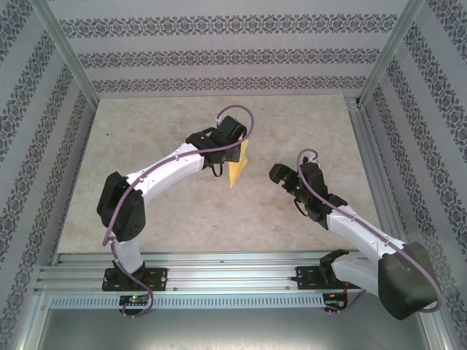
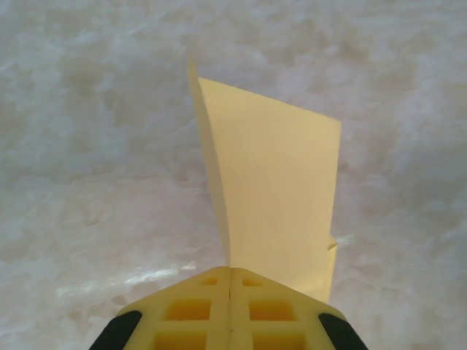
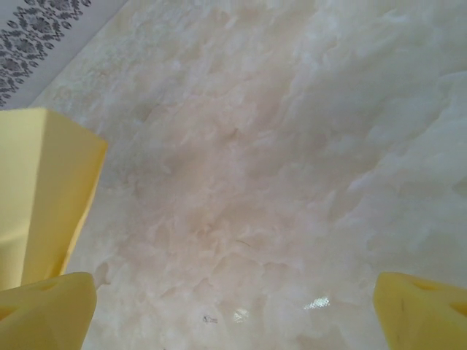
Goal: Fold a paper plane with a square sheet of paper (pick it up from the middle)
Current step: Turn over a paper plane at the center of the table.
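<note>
The square sheet of paper (image 1: 237, 169) is plain yellow-orange and hangs above the middle of the marble table, bent into two flaps that meet at a fold. My left gripper (image 1: 235, 149) is shut on its near edge. In the left wrist view the sheet (image 2: 277, 204) stands up from the closed yellow fingertips of the left gripper (image 2: 230, 271). My right gripper (image 1: 283, 179) hovers open just right of the sheet and apart from it. In the right wrist view its fingers (image 3: 47, 313) stand wide apart over bare table, with the sheet (image 3: 44, 189) at the left edge.
The marble tabletop (image 1: 160, 211) is enclosed by patterned walls (image 1: 219, 51) at the back and both sides. Aluminium posts (image 1: 66, 51) stand at the back corners. A metal rail (image 1: 219, 273) along the near edge carries both arm bases.
</note>
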Controlling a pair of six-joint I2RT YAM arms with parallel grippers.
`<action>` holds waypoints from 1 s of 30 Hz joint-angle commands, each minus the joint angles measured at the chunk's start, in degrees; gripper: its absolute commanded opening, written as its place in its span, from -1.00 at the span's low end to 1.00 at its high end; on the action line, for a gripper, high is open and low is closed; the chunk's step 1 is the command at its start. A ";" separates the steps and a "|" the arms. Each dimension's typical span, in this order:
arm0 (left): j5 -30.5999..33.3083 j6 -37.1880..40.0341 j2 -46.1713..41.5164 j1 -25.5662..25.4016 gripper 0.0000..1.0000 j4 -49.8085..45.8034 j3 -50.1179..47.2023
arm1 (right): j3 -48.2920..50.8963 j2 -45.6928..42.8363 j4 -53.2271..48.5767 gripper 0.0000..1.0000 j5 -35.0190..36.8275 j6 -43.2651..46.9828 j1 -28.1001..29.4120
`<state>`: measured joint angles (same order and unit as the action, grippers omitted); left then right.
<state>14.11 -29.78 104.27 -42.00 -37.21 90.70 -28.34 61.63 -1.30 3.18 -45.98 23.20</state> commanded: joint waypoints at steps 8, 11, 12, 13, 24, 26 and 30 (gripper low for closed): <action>-30.06 -6.47 1.65 6.69 -1.00 27.18 -13.36 | -3.46 1.45 -1.03 0.76 -2.43 -1.31 1.34; -33.50 -9.04 3.22 7.88 -1.00 32.51 -17.04 | -5.34 3.76 -2.36 0.71 -0.96 -1.60 3.58; -33.83 -9.87 3.46 8.25 -1.00 34.13 -18.42 | -6.33 4.84 -3.11 0.70 0.04 -1.84 5.02; -34.03 -10.95 3.64 8.61 -1.00 35.84 -19.96 | -7.15 5.74 -3.76 0.68 0.79 -2.01 5.89; -33.49 -18.43 1.82 11.99 -1.00 46.93 -32.11 | -18.36 21.03 -7.96 0.08 4.68 -6.64 16.18; -33.77 -18.76 1.31 12.55 -1.00 47.92 -33.34 | -20.25 23.64 -8.39 0.04 4.60 -6.75 17.45; -34.32 -18.85 1.20 12.67 -1.00 48.77 -34.31 | -23.79 27.72 -10.99 0.00 4.91 -6.90 19.05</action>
<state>-19.07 -47.13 107.79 -29.67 6.52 56.97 -49.50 87.59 -9.93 6.22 -51.88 41.39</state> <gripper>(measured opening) 0.062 0.503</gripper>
